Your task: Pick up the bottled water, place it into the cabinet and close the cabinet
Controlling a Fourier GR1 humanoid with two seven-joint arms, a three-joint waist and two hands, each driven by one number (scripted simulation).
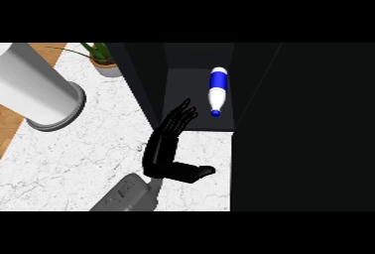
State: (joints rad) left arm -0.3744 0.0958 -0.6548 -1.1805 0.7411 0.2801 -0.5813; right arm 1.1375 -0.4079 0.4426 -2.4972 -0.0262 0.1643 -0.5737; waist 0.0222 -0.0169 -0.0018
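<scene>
The bottled water [218,92], white with a blue label and blue cap, lies on its side on the floor of the dark cabinet [187,84], cap toward the front. My left hand [164,149] is over the counter just in front of the cabinet. It is open, fingers straight and reaching past the cabinet's front edge into the left side of its opening, thumb out to the right. It holds nothing and is apart from the bottle. My right hand does not show.
A large grey cylinder [36,94] stands at the left on the white marble counter [73,158]. A potted plant [102,59] sits behind it. A wide dark panel [307,124] fills the right side.
</scene>
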